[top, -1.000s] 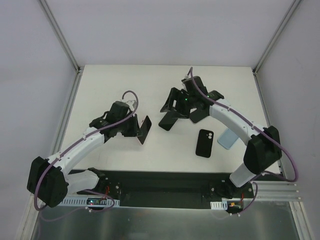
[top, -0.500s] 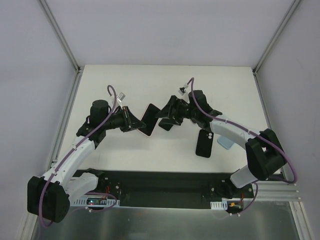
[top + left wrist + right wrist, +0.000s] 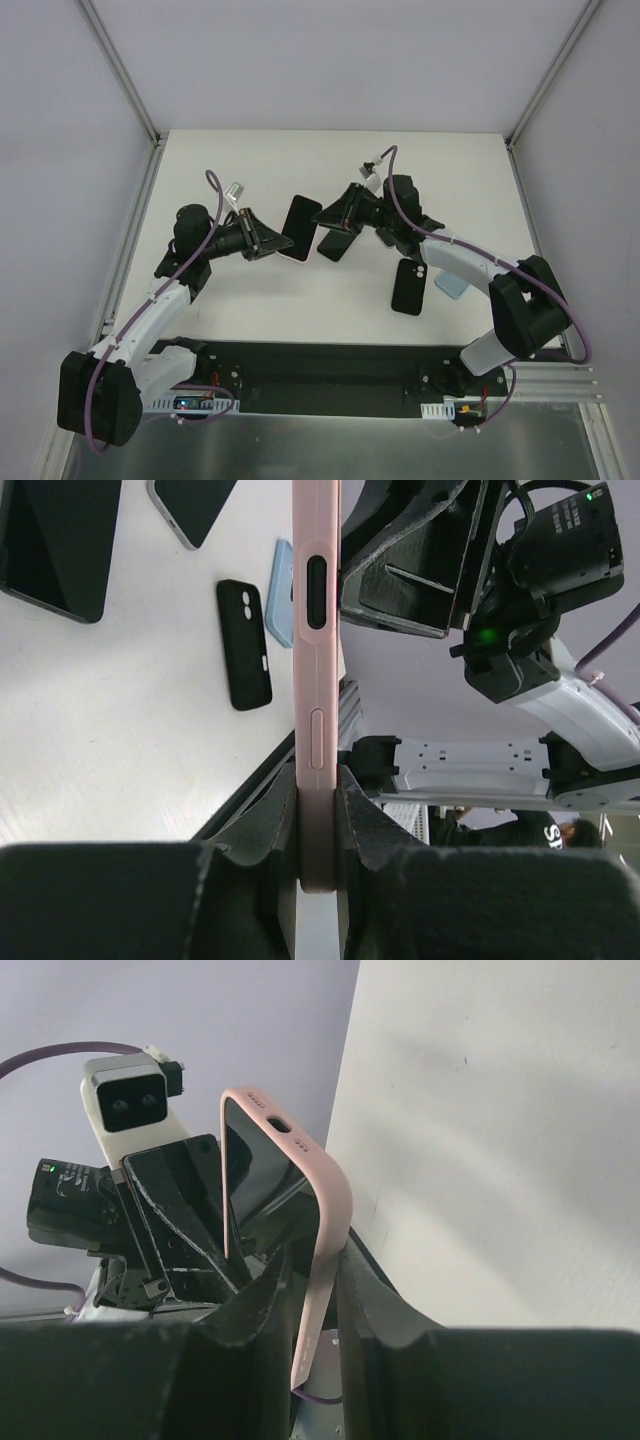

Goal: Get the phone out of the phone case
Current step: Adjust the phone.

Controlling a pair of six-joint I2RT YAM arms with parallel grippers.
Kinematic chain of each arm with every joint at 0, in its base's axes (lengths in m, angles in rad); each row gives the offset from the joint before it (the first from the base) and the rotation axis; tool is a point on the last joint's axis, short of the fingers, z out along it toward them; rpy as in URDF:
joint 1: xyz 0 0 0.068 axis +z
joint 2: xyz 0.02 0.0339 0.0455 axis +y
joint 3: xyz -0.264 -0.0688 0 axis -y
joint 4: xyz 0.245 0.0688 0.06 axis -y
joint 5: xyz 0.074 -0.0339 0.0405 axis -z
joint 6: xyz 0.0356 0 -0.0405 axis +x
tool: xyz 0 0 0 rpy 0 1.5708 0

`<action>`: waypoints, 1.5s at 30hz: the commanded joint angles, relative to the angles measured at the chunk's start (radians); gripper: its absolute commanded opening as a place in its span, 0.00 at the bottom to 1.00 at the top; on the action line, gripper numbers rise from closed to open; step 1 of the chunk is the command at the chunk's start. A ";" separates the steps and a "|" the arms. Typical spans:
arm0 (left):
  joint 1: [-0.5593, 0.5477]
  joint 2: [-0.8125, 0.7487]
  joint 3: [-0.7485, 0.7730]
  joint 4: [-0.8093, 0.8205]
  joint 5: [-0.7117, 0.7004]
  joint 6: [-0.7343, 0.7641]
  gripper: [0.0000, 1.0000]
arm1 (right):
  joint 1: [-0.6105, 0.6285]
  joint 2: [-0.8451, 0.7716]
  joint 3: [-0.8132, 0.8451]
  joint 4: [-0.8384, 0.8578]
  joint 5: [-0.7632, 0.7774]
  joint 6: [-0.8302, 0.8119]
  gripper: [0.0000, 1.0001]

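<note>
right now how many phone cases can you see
3. Pink case, on the phone, gripped by left gripper; black case flat on the table; light blue case beside it, partly under the right arm. Others may be hidden.

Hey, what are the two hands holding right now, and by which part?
Only the left hand holds the pink-cased phone, clamped front to back: the left hand on one edge, the right hand at the opposite side but not gripping.

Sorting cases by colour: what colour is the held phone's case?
Pink case, clearest in left wrist view.
</note>
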 commanded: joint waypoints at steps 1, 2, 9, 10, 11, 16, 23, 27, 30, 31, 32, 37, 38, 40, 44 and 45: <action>-0.006 -0.019 0.004 0.213 0.084 -0.099 0.00 | 0.036 0.003 0.009 0.208 -0.056 0.030 0.20; -0.006 -0.019 0.007 0.221 0.087 -0.115 0.00 | 0.037 0.019 0.006 0.225 -0.056 0.035 0.26; 0.005 -0.044 0.033 0.252 0.104 -0.159 0.00 | 0.039 0.094 0.009 0.367 -0.062 0.121 0.47; 0.008 -0.047 0.035 0.250 0.104 -0.160 0.00 | 0.041 0.097 0.007 0.396 -0.060 0.134 0.40; 0.011 -0.050 0.035 0.250 0.107 -0.162 0.00 | 0.041 0.103 0.007 0.408 -0.056 0.141 0.32; 0.016 -0.051 0.013 0.245 0.110 -0.156 0.00 | 0.038 0.095 -0.011 0.416 -0.042 0.147 0.01; 0.034 -0.053 0.025 0.233 0.165 -0.139 0.00 | 0.025 0.094 -0.025 0.398 -0.060 0.130 0.01; 0.036 -0.030 0.055 0.224 0.204 -0.128 0.31 | 0.050 0.094 0.041 0.283 -0.116 0.057 0.01; 0.034 -0.008 0.073 0.248 0.228 -0.137 0.45 | 0.067 0.094 0.081 0.223 -0.145 0.015 0.01; 0.034 0.004 0.078 0.277 0.234 -0.148 0.45 | 0.068 0.097 0.082 0.219 -0.151 0.013 0.01; 0.034 0.007 0.079 0.288 0.245 -0.154 0.44 | 0.070 0.098 0.087 0.219 -0.154 0.015 0.01; 0.034 0.022 0.078 0.325 0.276 -0.174 0.31 | 0.076 0.111 0.105 0.219 -0.178 0.013 0.01; 0.034 0.024 0.076 0.347 0.277 -0.182 0.34 | 0.079 0.115 0.114 0.216 -0.188 0.012 0.02; 0.034 0.033 0.059 0.394 0.280 -0.224 0.41 | 0.091 0.132 0.141 0.201 -0.206 0.006 0.01; 0.034 0.051 0.032 0.547 0.284 -0.324 0.18 | 0.102 0.158 0.154 0.192 -0.222 0.007 0.01; 0.034 0.053 0.029 0.578 0.282 -0.336 0.00 | 0.100 0.163 0.154 0.190 -0.225 0.007 0.01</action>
